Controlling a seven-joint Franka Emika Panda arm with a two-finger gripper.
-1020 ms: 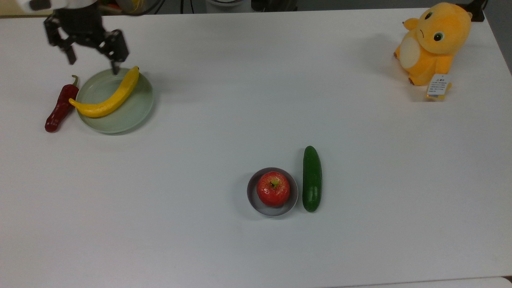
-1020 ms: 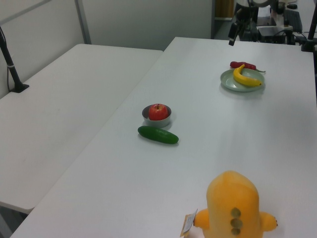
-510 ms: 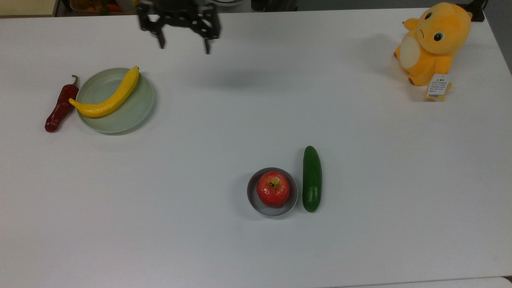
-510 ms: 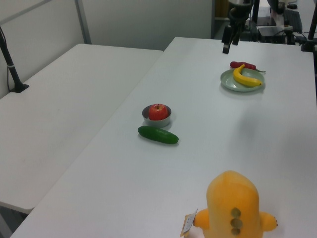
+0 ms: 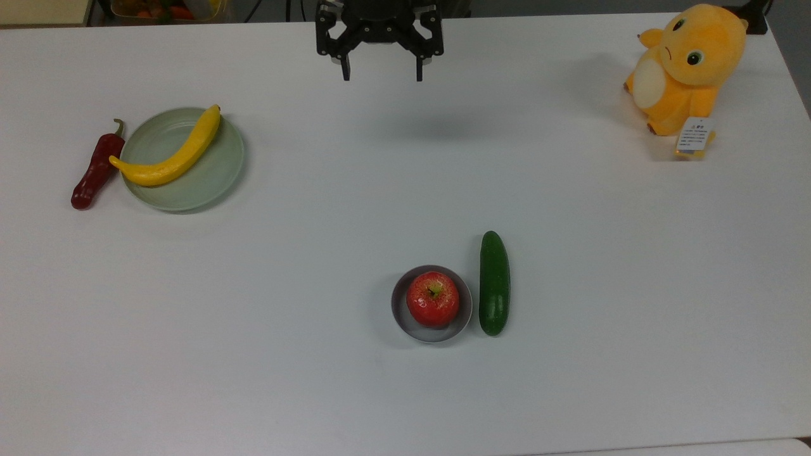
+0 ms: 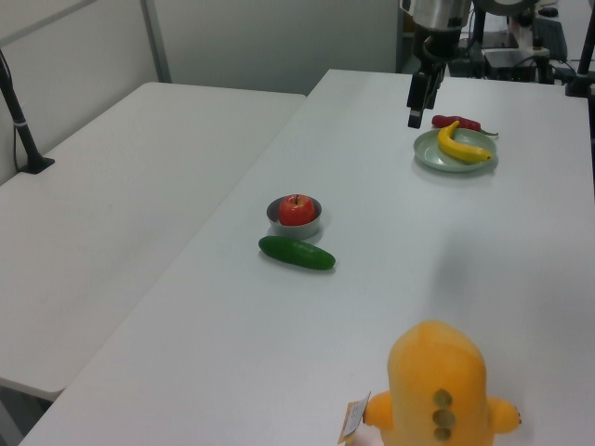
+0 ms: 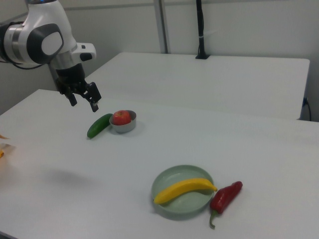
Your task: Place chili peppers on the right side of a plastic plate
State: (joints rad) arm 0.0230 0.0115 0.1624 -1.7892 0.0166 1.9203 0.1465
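We hover empty, well away from the plate

Our gripper (image 5: pixel 382 68) hangs spread and empty; the chili pepper (image 5: pixel 96 169) lies touching the plastic plate (image 5: pixel 213 172) at the top view's left. Any nudge could roll the banana (image 5: pixel 168 155) off.

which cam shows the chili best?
Right view: the chili lies near and whole, stem included, beside the plate. Top view shows it whole but farther; left view shows it partly behind the banana.
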